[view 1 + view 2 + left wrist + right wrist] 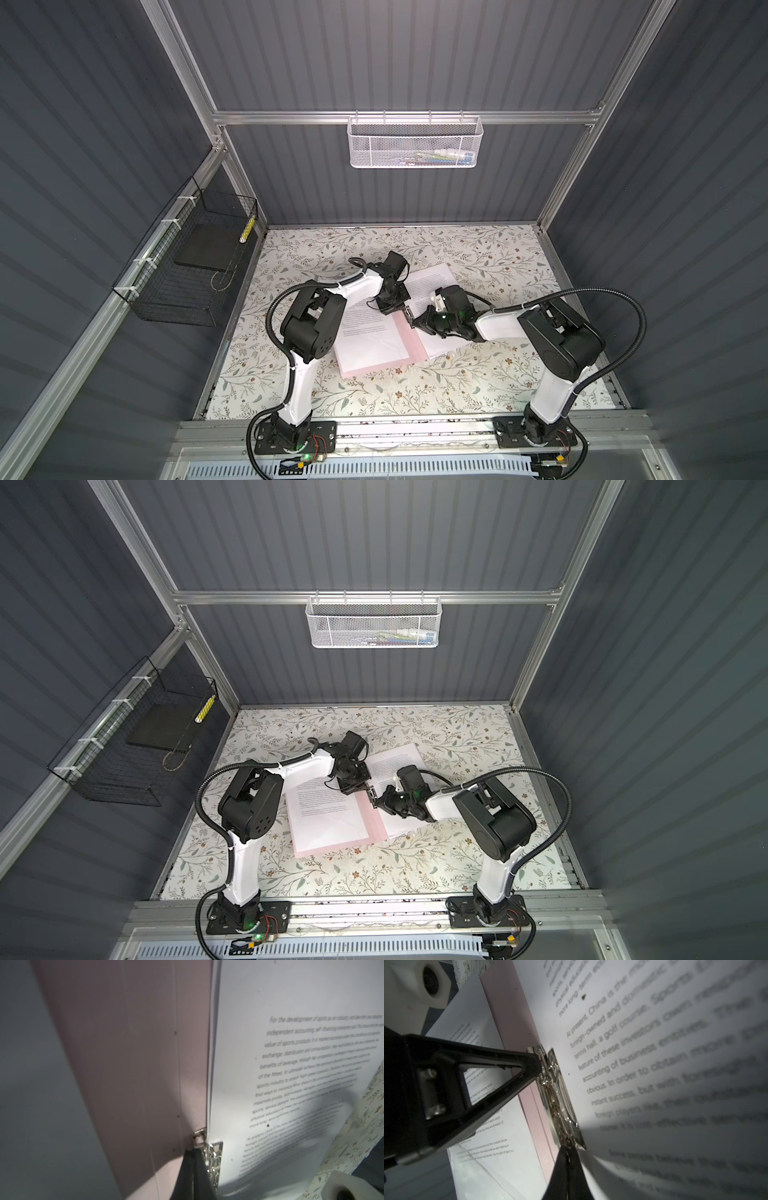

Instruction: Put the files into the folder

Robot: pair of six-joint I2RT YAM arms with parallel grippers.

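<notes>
I see the table (490, 257) covered in a pale floral-print cloth, boxed in by ribbed grey wall panels and aluminium rails. A white mesh basket (415, 143) hangs on the back rail, and a black wire basket (183, 286) on the left wall holds a dark flat slab (205, 249). The folder (409, 343), thin pale pink card, lies open mid-table. The files (365, 336), flat white sheets of dense black print, are spread over both its halves. A shiny metal clip (558, 1095) runs along its spine. The left gripper (404, 308) and right gripper (412, 320) are both closed, their tapered black tips touching opposite ends of that clip; I cannot tell whether either pinches it.
</notes>
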